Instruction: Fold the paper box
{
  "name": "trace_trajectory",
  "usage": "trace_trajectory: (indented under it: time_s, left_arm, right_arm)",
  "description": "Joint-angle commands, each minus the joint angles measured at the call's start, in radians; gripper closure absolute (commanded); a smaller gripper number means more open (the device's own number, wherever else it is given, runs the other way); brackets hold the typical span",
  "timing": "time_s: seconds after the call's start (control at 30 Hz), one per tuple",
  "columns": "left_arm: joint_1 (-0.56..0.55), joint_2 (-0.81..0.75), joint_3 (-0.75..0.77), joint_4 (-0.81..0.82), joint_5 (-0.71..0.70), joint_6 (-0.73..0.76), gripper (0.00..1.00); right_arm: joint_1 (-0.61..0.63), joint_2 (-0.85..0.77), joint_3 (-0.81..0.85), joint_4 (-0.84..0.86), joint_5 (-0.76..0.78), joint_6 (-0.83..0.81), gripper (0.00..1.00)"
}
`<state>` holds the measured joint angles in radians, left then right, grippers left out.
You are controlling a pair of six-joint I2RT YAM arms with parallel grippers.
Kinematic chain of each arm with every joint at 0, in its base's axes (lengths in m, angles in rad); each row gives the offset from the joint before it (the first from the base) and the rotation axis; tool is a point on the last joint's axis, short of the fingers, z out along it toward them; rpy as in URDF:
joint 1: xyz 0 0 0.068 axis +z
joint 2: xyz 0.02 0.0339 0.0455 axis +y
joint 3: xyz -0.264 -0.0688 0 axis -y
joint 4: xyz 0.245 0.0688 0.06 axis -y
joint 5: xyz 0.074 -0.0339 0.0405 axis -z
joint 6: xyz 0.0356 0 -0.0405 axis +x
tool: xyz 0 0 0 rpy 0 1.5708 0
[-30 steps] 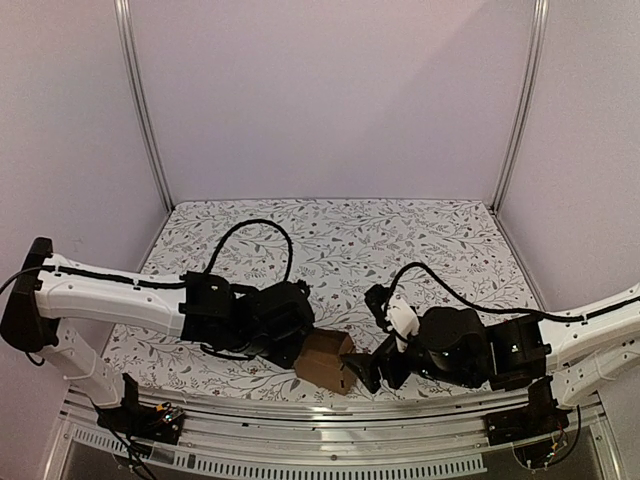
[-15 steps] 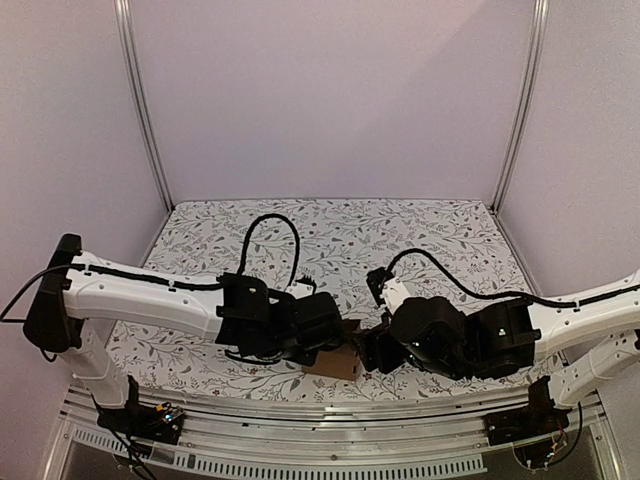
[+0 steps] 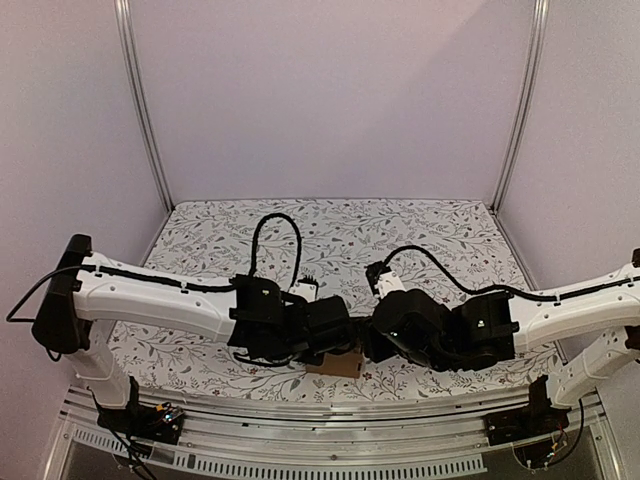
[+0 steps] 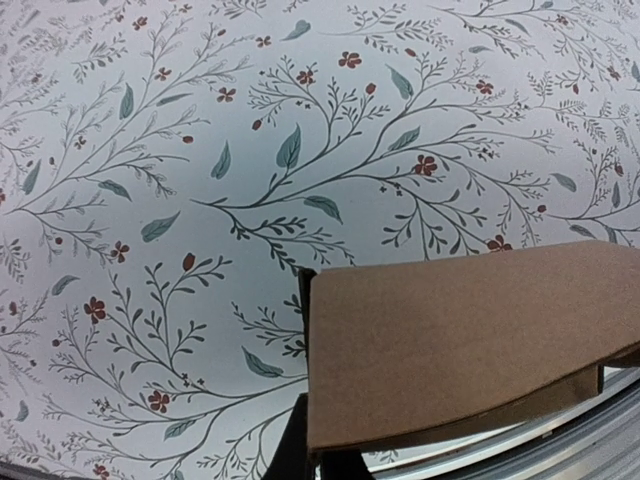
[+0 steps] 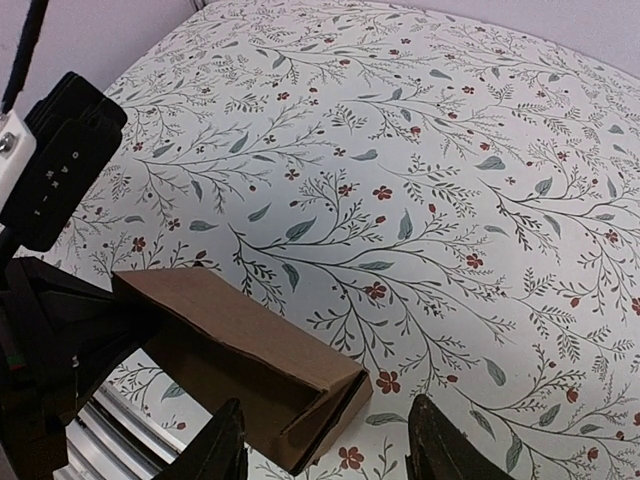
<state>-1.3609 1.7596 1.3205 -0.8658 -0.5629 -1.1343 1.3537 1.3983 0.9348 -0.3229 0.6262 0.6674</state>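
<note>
1. Bench (image 3: 420,225): floral-patterned cover. The box (image 3: 335,362) lies at its near edge, about mid-width.
2. Left arm (image 3: 150,295): extends to the box from the box's left, with the wrist over the box's left end.
3. Right arm (image 3: 570,310): extends to the box from the box's right, with the wrist close against its right end.
4. Box (image 5: 240,340): plain brown cardboard, partly formed into a long sleeve with an open end. From above, both wrists hide most of it.
5. Left hand (image 4: 312,455): closed, gripping a flat panel of the box (image 4: 460,340).
6. Right hand (image 5: 335,450): fingers moderately apart, with the box's open end between them. Contact cannot be told.
</note>
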Motion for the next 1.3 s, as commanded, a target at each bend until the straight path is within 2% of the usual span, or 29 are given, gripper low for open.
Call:
trace_trajectory:
  time_s: [0.0,0.63,0.97,1.27]
  left_arm:
    - [-0.015,0.030,0.018,-0.035,-0.004,-0.015,1.00]
    - [-0.019,0.000,-0.006,-0.036,-0.041,-0.031,1.00]
    - [-0.023,-0.004,-0.010,-0.036,-0.049,-0.032,1.00]
    - [-0.024,-0.002,-0.006,-0.036,-0.053,-0.028,1.00]
  right_arm:
    - [-0.014,0.042,0.043,-0.011,-0.005,0.008,0.50]
    - [-0.028,0.101,0.036,-0.003,-0.013,0.018,0.81]
    - [-0.029,0.084,0.024,-0.018,0.006,0.017,0.93]
    - [-0.028,0.070,0.014,-0.031,0.021,0.016,0.97]
